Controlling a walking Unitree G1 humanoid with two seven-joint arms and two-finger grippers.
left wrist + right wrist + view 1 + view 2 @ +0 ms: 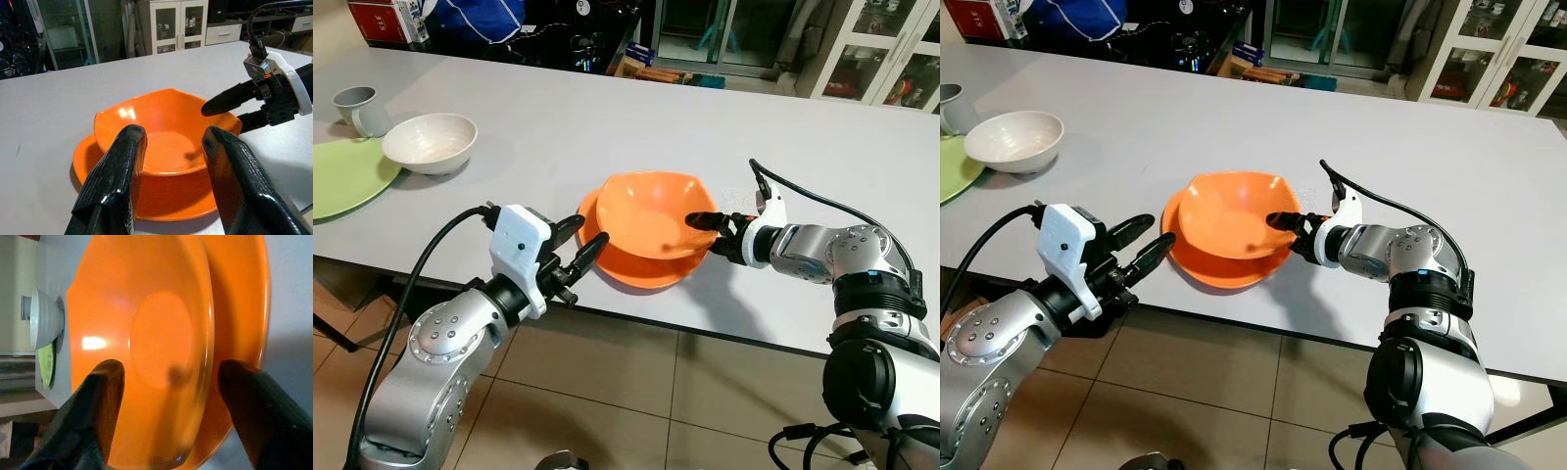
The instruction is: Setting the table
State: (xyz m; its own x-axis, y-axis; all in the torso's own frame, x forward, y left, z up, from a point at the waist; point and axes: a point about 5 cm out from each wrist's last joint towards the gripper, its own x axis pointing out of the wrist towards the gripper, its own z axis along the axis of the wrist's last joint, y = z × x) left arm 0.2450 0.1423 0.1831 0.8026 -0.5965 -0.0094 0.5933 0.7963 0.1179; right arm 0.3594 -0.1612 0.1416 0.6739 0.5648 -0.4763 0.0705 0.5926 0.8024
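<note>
Orange bowl [651, 215] sits on its orange plate [636, 266], its rim between our right jaws.

We judge the bowl light, stiff and slick; its thin rim is the place to pinch. Our right gripper [708, 227] stands apart astride that rim, one finger inside, not yet closed. Our left gripper [579, 247] gapes empty just before the plate's edge on the table [783, 127].

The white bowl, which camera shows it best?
The left eye view: the white bowl sits whole on the grey table, its near edge over the green plate. The right eye view shows it further to the side. The right wrist view catches it small, on its side, behind the orange bowl.
</note>
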